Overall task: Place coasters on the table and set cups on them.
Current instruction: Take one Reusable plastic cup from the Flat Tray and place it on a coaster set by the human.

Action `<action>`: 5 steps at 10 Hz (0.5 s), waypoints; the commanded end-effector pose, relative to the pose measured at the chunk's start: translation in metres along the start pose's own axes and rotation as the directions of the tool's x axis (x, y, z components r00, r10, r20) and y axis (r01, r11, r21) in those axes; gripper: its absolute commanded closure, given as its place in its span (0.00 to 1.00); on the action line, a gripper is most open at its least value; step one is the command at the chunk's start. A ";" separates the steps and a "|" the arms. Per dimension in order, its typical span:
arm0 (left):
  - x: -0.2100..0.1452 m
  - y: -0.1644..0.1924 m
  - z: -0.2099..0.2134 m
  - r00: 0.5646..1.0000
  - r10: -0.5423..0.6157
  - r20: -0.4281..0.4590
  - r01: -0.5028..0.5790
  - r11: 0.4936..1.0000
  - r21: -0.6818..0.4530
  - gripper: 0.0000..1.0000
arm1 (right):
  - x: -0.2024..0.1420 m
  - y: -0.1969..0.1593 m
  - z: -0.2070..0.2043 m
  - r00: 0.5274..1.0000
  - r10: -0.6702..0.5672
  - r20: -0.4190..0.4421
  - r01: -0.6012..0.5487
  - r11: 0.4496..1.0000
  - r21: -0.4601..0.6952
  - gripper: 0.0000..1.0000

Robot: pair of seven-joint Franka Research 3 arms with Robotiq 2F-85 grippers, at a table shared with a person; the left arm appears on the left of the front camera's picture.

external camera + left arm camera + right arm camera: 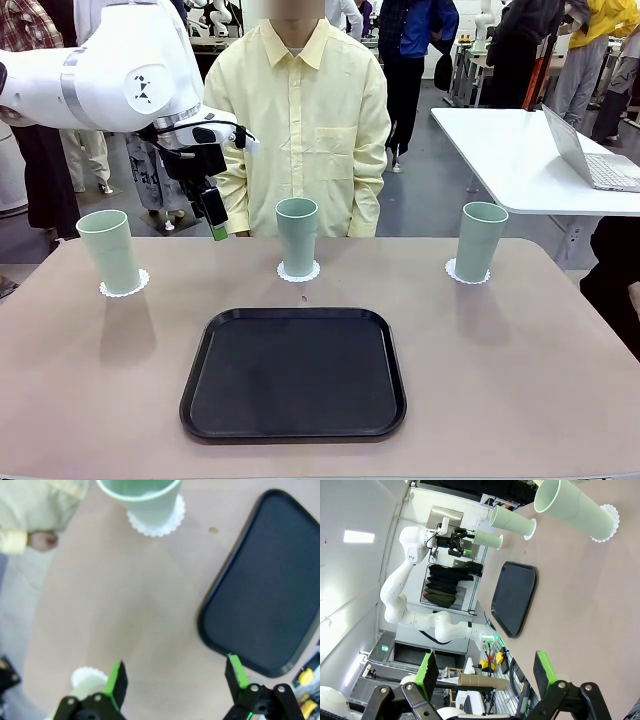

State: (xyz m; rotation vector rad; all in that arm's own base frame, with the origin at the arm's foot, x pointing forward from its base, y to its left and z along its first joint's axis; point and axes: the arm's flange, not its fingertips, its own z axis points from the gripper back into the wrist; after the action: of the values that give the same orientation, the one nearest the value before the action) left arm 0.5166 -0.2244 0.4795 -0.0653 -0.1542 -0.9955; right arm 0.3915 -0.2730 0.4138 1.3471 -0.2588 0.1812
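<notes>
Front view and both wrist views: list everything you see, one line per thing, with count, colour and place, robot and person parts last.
cups: three, pale mint green, upright in a row along the far half of the table, one on each coaster
coasters: three, white with scalloped edges, one under each cup
tray: one, black, rounded square, near middle of the table, nothing on it
table: one, beige-pink, bearing all of the above
white table: one, far right, apart from the main table
laptop: one, grey, open on the white table
person: one, pale yellow shirt, standing at the far side
left end effector: open, above the table between the left and middle cups
right end effector: open, holding nothing
</notes>
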 end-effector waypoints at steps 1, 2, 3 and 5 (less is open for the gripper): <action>0.000 0.004 0.000 1.000 -0.017 0.003 0.017 1.000 0.006 0.00 | -0.001 0.000 0.001 1.000 -0.004 0.002 0.004 1.000 -0.002 0.00; 0.000 0.000 0.000 1.000 0.000 0.000 0.000 1.000 0.000 0.00 | -0.001 0.000 0.001 1.000 -0.004 0.002 0.004 1.000 -0.002 0.00; -0.003 -0.002 0.010 0.998 0.047 -0.050 -0.047 0.999 0.000 0.00 | -0.001 0.000 0.001 1.000 -0.004 0.002 0.004 1.000 -0.002 0.00; -0.055 -0.040 0.019 0.913 0.404 0.056 -0.401 0.914 -0.062 0.00 | -0.001 0.000 0.001 1.000 -0.004 0.002 0.004 1.000 -0.002 0.00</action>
State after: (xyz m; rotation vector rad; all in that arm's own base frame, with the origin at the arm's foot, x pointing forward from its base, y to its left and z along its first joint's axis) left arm 0.4908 -0.2122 0.4855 -0.1203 -0.1315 -0.7704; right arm 0.3915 -0.2730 0.4137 1.3472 -0.2587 0.1810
